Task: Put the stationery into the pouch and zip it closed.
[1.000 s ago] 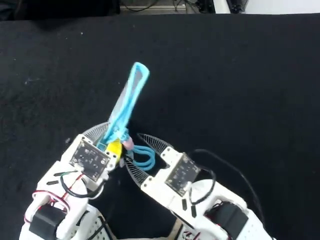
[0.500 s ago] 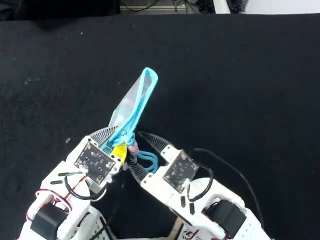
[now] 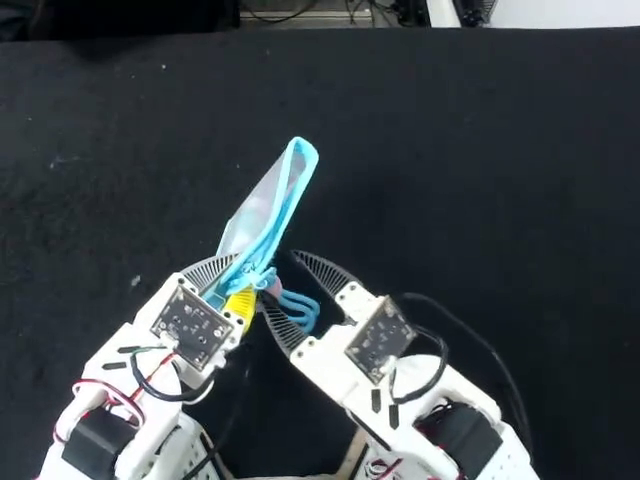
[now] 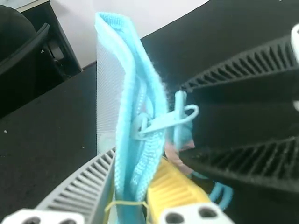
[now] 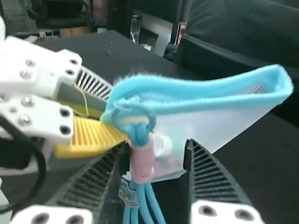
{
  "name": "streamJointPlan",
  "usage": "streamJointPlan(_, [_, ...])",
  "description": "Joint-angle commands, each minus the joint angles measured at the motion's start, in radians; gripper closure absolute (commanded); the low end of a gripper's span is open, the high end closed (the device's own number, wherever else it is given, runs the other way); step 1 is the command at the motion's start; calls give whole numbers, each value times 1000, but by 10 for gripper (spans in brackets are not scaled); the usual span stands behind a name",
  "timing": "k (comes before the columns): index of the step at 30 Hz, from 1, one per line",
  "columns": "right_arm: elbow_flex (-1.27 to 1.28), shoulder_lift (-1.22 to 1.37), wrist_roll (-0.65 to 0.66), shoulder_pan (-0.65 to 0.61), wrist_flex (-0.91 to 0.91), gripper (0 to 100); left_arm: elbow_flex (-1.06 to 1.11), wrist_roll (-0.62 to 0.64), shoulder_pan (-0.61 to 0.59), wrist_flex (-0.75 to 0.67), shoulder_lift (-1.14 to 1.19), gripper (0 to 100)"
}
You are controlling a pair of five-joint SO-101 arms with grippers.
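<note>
A black cloth-covered table point(image 3: 480, 150) spreads across the high view, its surface matte and faintly flecked with lint. Beyond its far edge at 12 o'clock lie dark cables point(image 3: 300, 12) on a pale floor. The left wrist view takes in a white wall point(image 4: 154, 14) and a dark chair point(image 4: 23, 42) behind the table. The right wrist view takes in a dark upholstered seat point(image 5: 233, 32).

The two white arms come in from the near edge, the left arm point(image 3: 130, 400) at 7 o'clock and the right arm point(image 3: 420, 400) at 5 o'clock.

The pouch point(image 3: 268, 205), translucent mesh with a light blue zip band, stands on edge near the middle. It runs from the grippers out toward 1 o'clock.

The left gripper point(image 3: 235, 280) pinches the pouch's near end between its grey ribbed finger and its yellow finger point(image 4: 173, 191).

The right gripper point(image 3: 278, 282) sits just beside it at 3 o'clock. Its black ribbed fingers point(image 5: 205, 182) are spread apart, one on either side of the zip pull.

The blue pull cord point(image 5: 138, 119) loops through the slider and hangs between those fingers. It passes through a small pink bead point(image 5: 141, 161).
</note>
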Motion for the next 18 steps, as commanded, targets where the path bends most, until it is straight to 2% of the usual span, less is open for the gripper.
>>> streamJointPlan(1, [-59, -147, -8, 21, -26, 811, 70, 11, 19, 15, 12, 971])
streamJointPlan(18, [-113, -166, -8, 20, 15, 811, 70, 11, 19, 15, 12, 971])
